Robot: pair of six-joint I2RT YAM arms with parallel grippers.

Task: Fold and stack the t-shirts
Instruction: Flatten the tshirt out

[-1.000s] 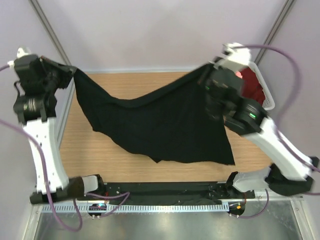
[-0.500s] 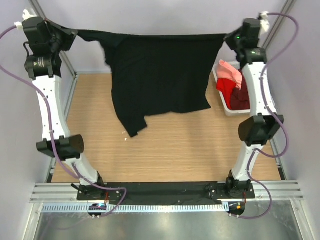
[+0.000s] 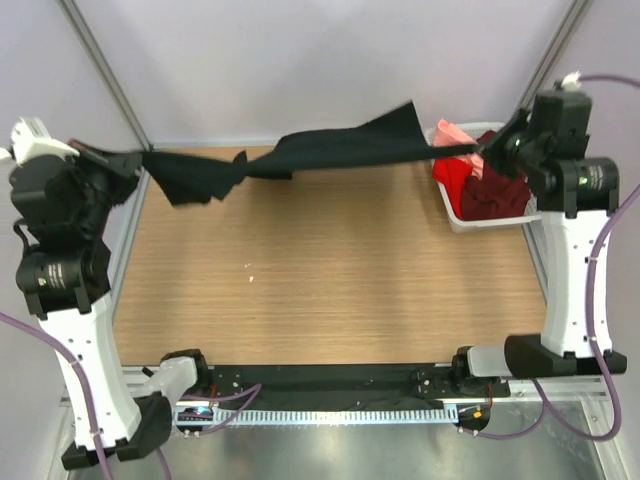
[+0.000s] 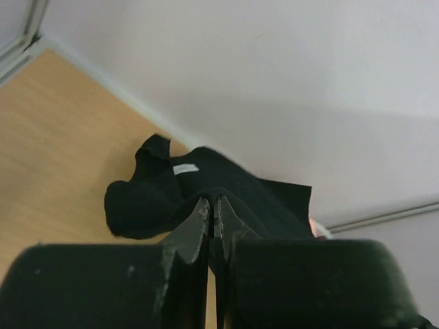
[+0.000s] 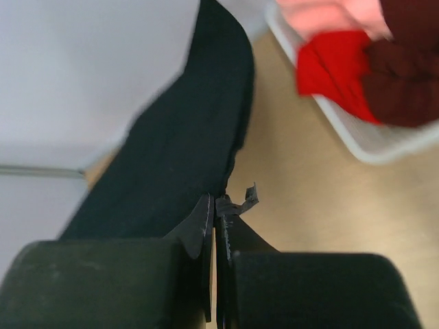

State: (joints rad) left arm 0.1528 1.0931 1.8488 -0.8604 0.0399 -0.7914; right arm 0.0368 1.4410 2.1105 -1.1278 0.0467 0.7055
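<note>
**Black t-shirt** (image 3: 340, 150) stretched in mid-air between the left fingers (image 4: 212, 214) and the right fingers (image 5: 213, 205). Both pairs are pressed shut on a thin pinch of its edge. The cloth runs as a twisted band above the worktop (image 3: 330, 290) and appears to touch it nowhere; a loose bunch hangs just beside the left fingers. The basket (image 3: 452, 208) holding the other shirts (image 3: 490, 195), red, maroon and pink, lies just below the right fingers. Likely faults: either narrow pinch may slip under the tension and drop one end; the band, if lowered as it hangs, would probably land twisted and creased rather than flat; a low sweep by the right fingers could catch the basket rim or drag a shirt out.
</note>
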